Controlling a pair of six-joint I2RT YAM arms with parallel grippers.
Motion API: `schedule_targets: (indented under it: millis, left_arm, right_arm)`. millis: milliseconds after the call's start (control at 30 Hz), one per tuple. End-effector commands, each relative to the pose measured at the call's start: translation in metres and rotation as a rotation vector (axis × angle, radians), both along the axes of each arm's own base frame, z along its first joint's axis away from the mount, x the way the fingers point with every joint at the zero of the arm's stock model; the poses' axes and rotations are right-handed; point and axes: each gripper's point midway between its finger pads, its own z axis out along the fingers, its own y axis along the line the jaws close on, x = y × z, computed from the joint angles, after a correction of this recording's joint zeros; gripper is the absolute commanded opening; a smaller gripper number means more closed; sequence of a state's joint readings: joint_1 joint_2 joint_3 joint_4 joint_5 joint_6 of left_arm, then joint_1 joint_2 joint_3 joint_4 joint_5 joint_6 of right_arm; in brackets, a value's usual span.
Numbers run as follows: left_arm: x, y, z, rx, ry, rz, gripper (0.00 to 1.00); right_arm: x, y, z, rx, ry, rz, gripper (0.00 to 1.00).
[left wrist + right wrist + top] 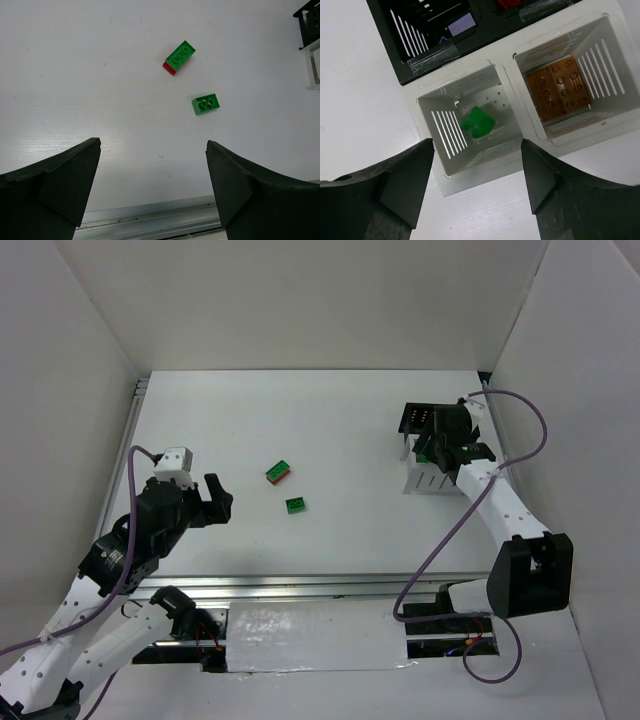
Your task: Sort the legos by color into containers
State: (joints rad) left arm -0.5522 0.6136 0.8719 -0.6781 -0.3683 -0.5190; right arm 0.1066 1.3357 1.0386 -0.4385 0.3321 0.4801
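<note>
Two legos lie loose on the table (pixel 330 410), approx mid-table: a green-on-red stack (pixel 178 56) and, just nearer the arms & a bit to the R, a single green brick (pixel 205 103), underside up. They're near each other but not touching. Both sit well apart from the containers, which are at the far R of the table.

L gripper (pixel 152 185) hangs above the table on the L side, short of both bricks. Jaws spread wide, nothing btwn them. In the L wrist view the two bricks show ahead of the fingers, the single green one nearer.

R gripper (pixel 477 195) hovers over the white container (pixel 510 70), jaws also spread wide & empty, fingers above the rim, not touching it as far as I can tell.

White container has 2 compartments. In the R wrist view, the L one has a green lego (pixel 477 122) just released, still falling into it. The R one holds orange-brown legos (pixel 559 87), flat, studs up on the R, underside up on the L; count unclear.

Black container (pixel 387 40) sits touching the white one, on its far side. One compartment shows a lavender piece (pixel 462 23), the other a bit of red (pixel 507 4) at the frame edge, mostly cut off. Clear tape joins the two containers at the seam
</note>
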Motion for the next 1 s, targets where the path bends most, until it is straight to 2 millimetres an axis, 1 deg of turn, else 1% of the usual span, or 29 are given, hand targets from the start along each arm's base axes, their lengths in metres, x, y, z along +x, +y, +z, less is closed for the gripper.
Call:
schedule_targets:
  millis: [0, 67, 100, 133, 167, 200, 233, 267, 300, 333, 367, 400, 433, 467, 500, 533, 567, 600, 667, 700, 767, 967]
  left_arm:
    - [0.006, -0.003, 0.017, -0.009, -0.055, -0.013, 1.00]
    - [0.007, -0.003, 0.016, -0.006, -0.050, -0.013, 0.99]
    - [0.007, -0.003, 0.015, -0.004, -0.047, -0.013, 0.99]
    - [0.007, -0.003, 0.016, -0.007, -0.050, -0.011, 1.00]
    - [0.007, -0.002, 0.016, -0.006, -0.049, -0.006, 0.99]
    - [0.007, -0.001, 0.017, -0.007, -0.052, -0.001, 0.99]
    - [0.007, 0.002, 0.017, -0.007, -0.054, 0.013, 1.00]
    - [0.007, 0.004, 0.019, -0.009, -0.060, 0.023, 0.99]
    - [0.008, 0.008, 0.020, -0.010, -0.065, 0.049, 1.00]
    - [0.008, 0.015, 0.020, -0.008, -0.064, 0.084, 1.00]
    - [0.008, 0.021, 0.020, -0.005, -0.063, 0.117, 1.00]
    - [0.009, 0.034, 0.021, -0.003, -0.070, 0.195, 1.00]
    - [0.006, 0.041, 0.020, 0.006, -0.061, 0.230, 1.00]
    - [0.005, 0.045, 0.021, -0.004, -0.066, 0.259, 1.00]
    - [0.005, 0.049, 0.022, -0.003, -0.069, 0.276, 0.99]
    - [0.004, 0.050, 0.022, -0.005, -0.073, 0.278, 1.00]
    - [0.004, 0.049, 0.024, -0.011, -0.084, 0.270, 0.99]
    - [0.004, 0.047, 0.024, -0.013, -0.088, 0.258, 1.00]
    - [0.005, 0.043, 0.022, -0.011, -0.078, 0.237, 0.99]
    - [0.005, 0.042, 0.022, -0.008, -0.077, 0.229, 1.00]
    - [0.007, 0.037, 0.021, -0.006, -0.069, 0.205, 0.99]
    - [0.008, 0.030, 0.020, -0.008, -0.063, 0.164, 1.00]
  right_arm:
    - [0.010, 0.000, 0.025, 0.012, -0.068, -0.007, 0.79]
    - [0.010, 0.007, 0.035, 0.031, -0.092, 0.022, 0.93]
    - [0.010, 0.013, 0.038, 0.033, -0.100, 0.043, 0.98]
    - [0.010, 0.019, 0.046, 0.038, -0.117, 0.065, 1.00]
    - [0.010, 0.032, 0.049, 0.042, -0.124, 0.109, 1.00]
    - [0.006, 0.066, 0.053, 0.049, -0.133, 0.204, 1.00]
    - [0.004, 0.090, 0.057, 0.045, -0.144, 0.279, 1.00]
    - [0.000, 0.115, 0.056, 0.027, -0.145, 0.367, 1.00]
    - [-0.012, 0.159, 0.060, 0.022, -0.145, 0.468, 1.00]
    - [-0.014, 0.180, 0.042, 0.013, -0.090, 0.508, 1.00]
    - [-0.022, 0.200, 0.032, 0.027, -0.054, 0.538, 1.00]
    - [-0.031, 0.235, 0.014, 0.015, -0.003, 0.601, 1.00]
    - [-0.035, 0.249, 0.003, 0.005, 0.021, 0.612, 1.00]
    - [-0.034, 0.262, -0.016, -0.018, 0.058, 0.582, 1.00]
    - [-0.038, 0.276, -0.024, -0.026, 0.074, 0.599, 1.00]
    - [-0.049, 0.297, -0.034, -0.039, 0.095, 0.648, 1.00]
    - [-0.052, 0.309, -0.041, -0.044, 0.111, 0.668, 1.00]
    - [-0.052, 0.320, -0.056, -0.070, 0.147, 0.678, 1.00]
    - [-0.058, 0.334, -0.068, -0.085, 0.173, 0.692, 1.00]
    - [-0.057, 0.341, -0.077, -0.085, 0.188, 0.700, 1.00]
    - [-0.059, 0.351, -0.088, -0.072, 0.208, 0.721, 1.00]
    - [-0.060, 0.364, -0.108, -0.064, 0.240, 0.762, 0.99]
